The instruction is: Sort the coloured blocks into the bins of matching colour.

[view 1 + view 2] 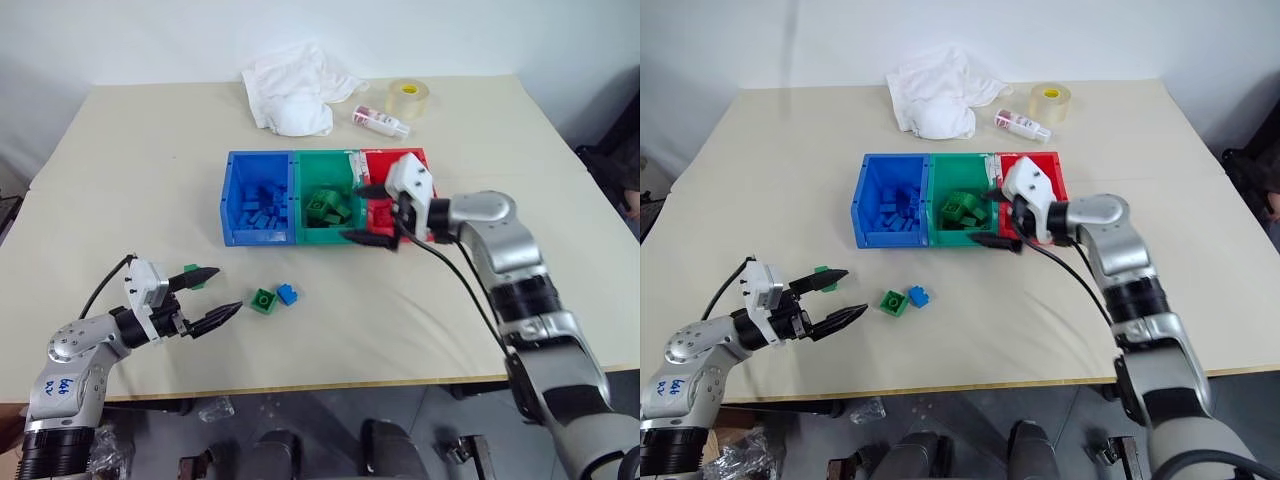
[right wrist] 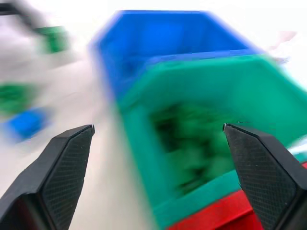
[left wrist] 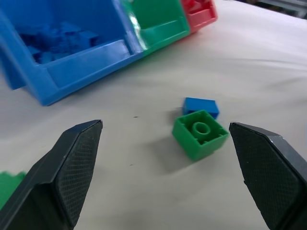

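Nearest the robot, the left claw (image 1: 207,292) hangs low over the cream-coloured table (image 1: 120,180) with its two black fingers spread wide and nothing between them. Just beyond its tips, toward the middle of the table, lie two loose bricks: a small green studded plastic brick (image 1: 264,300) and, beside it on the right, a small blue studded plastic brick (image 1: 288,294). In the left wrist view the green brick (image 3: 200,133) sits between the lines of the two fingers but ahead of them, closer to one finger than the other, so the claw seems to need a short push forward and a slight shift sideways to straddle it. Another small green piece (image 1: 193,275) lies right by the upper finger.

Farther back stand the three joined square plastic bins: the blue bin (image 1: 232,195) holding blue bricks, the green bin (image 1: 345,235) with green bricks inside, and the red bin (image 1: 375,160) beside it. The right claw (image 1: 371,213) hovers over the green and red bins, fingers apart and empty.

The left arm is plainly the nearer one to the loose bricks; the right is well away from them. Beyond the bins sit a crumpled white cloth (image 1: 295,85), a small white bottle (image 1: 380,121) and a yellowish tape roll (image 1: 408,99).
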`<state>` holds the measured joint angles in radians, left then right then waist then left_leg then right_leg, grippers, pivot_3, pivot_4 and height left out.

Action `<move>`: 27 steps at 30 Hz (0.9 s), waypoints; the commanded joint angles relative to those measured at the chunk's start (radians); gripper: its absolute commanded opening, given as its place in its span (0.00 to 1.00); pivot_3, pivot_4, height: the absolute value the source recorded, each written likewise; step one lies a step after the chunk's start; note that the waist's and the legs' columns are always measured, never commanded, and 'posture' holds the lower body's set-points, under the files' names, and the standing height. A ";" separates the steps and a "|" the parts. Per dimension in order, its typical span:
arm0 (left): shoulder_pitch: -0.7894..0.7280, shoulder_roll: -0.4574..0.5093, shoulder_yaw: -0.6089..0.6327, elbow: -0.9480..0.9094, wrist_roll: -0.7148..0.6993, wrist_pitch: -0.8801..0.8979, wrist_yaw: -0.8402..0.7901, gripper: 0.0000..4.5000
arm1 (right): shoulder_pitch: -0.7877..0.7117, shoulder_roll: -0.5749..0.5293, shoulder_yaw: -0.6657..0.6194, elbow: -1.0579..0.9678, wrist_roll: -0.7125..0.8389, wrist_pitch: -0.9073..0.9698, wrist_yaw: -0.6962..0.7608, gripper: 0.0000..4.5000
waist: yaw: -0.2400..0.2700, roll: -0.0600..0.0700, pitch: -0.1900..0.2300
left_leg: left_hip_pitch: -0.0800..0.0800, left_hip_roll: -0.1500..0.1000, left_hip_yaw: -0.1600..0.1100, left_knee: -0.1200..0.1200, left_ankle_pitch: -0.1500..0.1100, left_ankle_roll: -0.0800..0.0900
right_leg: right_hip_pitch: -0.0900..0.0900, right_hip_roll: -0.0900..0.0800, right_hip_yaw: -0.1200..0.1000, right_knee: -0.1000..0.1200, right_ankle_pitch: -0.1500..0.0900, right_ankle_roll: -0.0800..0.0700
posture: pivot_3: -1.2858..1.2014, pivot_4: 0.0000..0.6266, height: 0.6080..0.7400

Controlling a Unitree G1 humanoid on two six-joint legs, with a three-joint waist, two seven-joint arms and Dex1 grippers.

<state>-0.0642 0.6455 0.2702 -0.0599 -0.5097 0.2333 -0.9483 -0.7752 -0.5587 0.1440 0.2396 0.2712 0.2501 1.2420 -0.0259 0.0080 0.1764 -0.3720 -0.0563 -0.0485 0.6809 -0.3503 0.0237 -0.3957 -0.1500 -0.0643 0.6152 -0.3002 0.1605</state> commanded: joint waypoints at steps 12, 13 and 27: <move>0.373 0.058 0.310 -0.194 -0.032 -0.001 -0.003 1.00 | 0.243 -0.237 -0.104 -0.145 0.117 0.012 0.203 1.00 | 0.001 0.000 0.000 | 0.000 0.003 0.003 -0.001 -0.001 -0.001 | 0.002 0.001 0.001 -0.009 0.000 0.000 | 0.52 0.24 1.00; 0.396 0.060 0.330 -0.191 -0.032 -0.004 -0.012 1.00 | 0.239 -0.229 -0.102 -0.145 0.118 0.013 0.200 1.00 | 0.002 0.000 0.000 | 0.000 0.003 0.003 -0.001 -0.001 -0.001 | 0.003 0.000 0.000 -0.009 0.000 0.000 | 0.52 0.24 1.00; 0.254 0.023 0.098 -0.259 0.016 0.036 0.040 1.00 | 0.229 -0.180 -0.099 -0.189 0.119 0.022 0.148 1.00 | 0.026 0.000 0.000 | 0.000 0.003 0.002 0.001 -0.001 -0.001 | 0.003 0.000 0.000 -0.008 0.000 -0.001 | 0.52 0.24 1.00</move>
<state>0.1950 0.6736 0.3988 -0.2861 -0.5023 0.2697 -0.9134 -0.5526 -0.7329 0.0701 0.0950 0.3666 0.2685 1.3978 -0.0003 0.0085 0.1768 -0.3715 -0.0537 -0.0467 0.6813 -0.3517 0.0228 -0.3925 -0.1496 -0.0641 0.6074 -0.3000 0.1596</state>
